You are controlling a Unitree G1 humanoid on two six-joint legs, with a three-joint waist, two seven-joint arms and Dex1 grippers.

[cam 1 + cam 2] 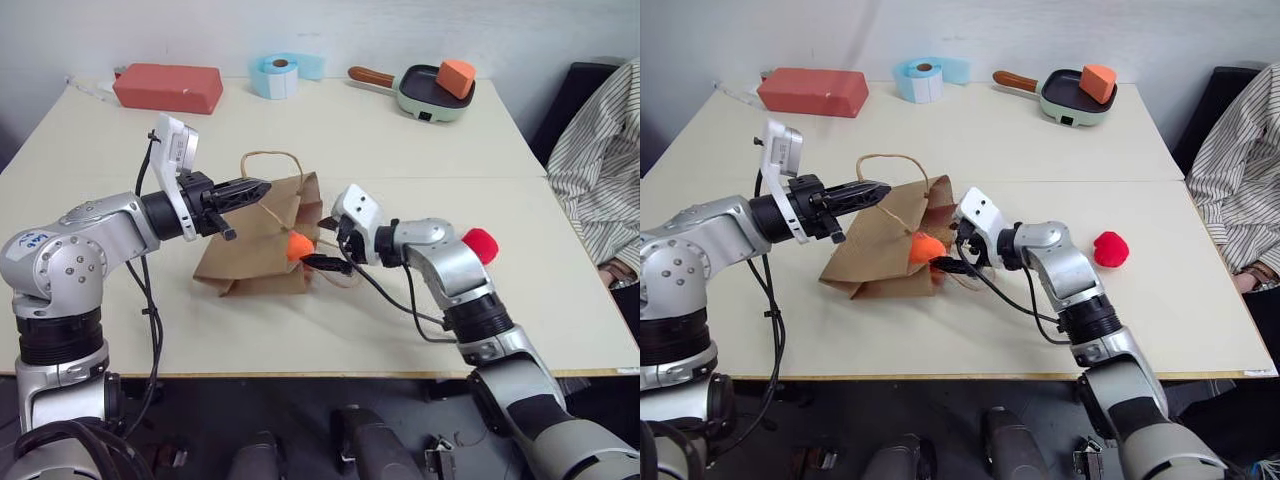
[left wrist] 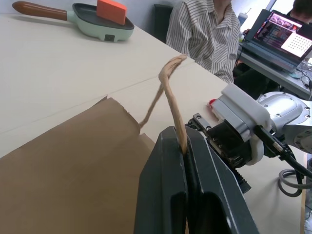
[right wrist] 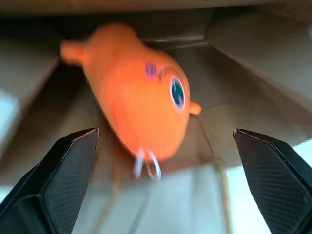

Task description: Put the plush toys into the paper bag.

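Observation:
The brown paper bag [image 1: 255, 250] lies on its side mid-table, mouth toward my right arm. My left gripper [image 1: 258, 187] is shut on one looped cord handle [image 2: 169, 90] and holds it up above the bag. The orange plush toy [image 3: 139, 105], with dark eyes and a thin cord, sits in the bag's mouth [image 1: 299, 246]. My right gripper [image 1: 322, 248] is open just in front of it, and both fingers [image 3: 58, 170] stand apart from the toy. The red plush toy [image 1: 1110, 249] rests on the table to the right of my right forearm.
A red box [image 1: 168, 87] and a pale blue tape roll [image 1: 280, 75] sit along the far edge. A green pan [image 1: 425, 95] with an orange wedge block [image 1: 456, 77] is at the back right. A person in a striped shirt [image 1: 605, 170] sits at the table's right side.

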